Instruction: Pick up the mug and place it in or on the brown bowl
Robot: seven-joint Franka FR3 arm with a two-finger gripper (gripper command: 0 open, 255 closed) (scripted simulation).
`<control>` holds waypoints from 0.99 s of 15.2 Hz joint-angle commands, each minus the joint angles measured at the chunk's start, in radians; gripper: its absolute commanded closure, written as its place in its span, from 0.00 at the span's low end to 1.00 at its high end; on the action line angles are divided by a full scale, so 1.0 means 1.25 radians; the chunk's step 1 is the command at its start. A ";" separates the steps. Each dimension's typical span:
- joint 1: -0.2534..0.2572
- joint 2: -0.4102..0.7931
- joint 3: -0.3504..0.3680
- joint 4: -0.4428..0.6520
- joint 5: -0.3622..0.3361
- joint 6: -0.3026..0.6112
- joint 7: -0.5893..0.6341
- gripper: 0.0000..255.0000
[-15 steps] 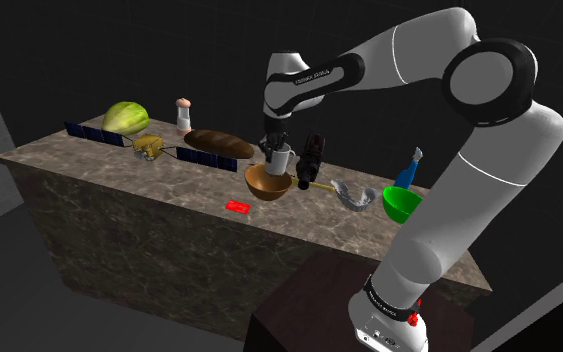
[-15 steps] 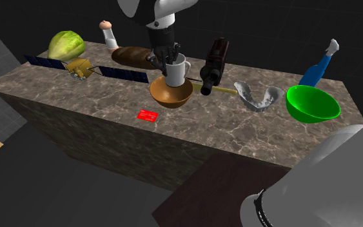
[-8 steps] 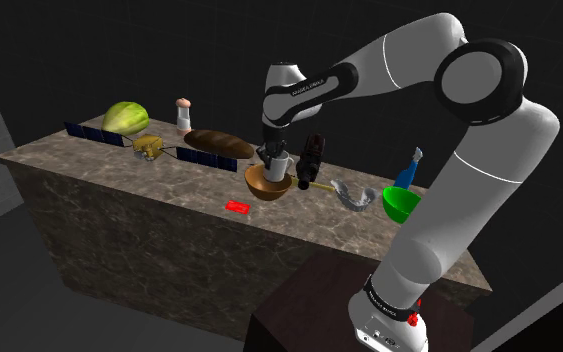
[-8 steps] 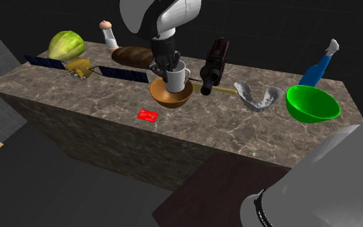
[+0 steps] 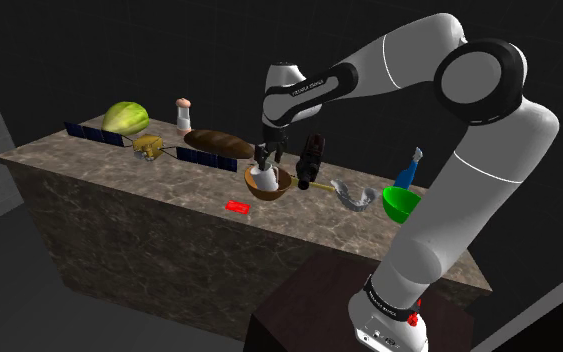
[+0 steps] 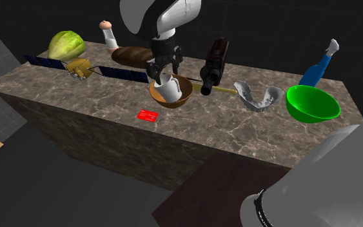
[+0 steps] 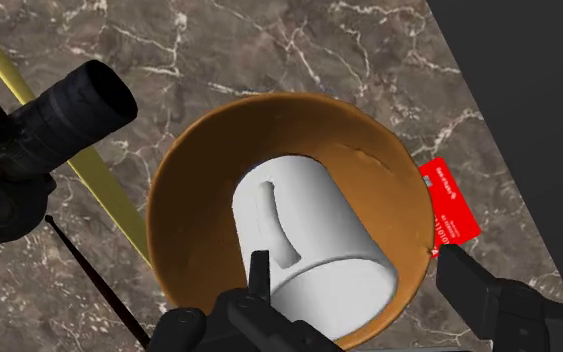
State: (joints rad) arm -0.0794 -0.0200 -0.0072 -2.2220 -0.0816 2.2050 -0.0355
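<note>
Marble counter (image 6: 206, 129) | mug (image 7: 314, 245) tilted in brown bowl (image 7: 199, 180) | claw (image 6: 163, 69) spread above

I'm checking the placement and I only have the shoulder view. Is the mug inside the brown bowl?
Observer: Yes. The wrist view shows the white mug tipped over inside the brown bowl, handle facing up.
Operator: Is the gripper open?
Observer: Yes. In the second exterior view the gripper hangs above the mug, fingers spread, not clasping it.
Operator: Anything against the bowl?
Observer: The wrist view shows a gap between the black scope-like device and the bowl's rim.
</note>
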 commanded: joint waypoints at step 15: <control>0.003 -0.044 0.003 0.057 0.005 -0.101 -0.003 0.00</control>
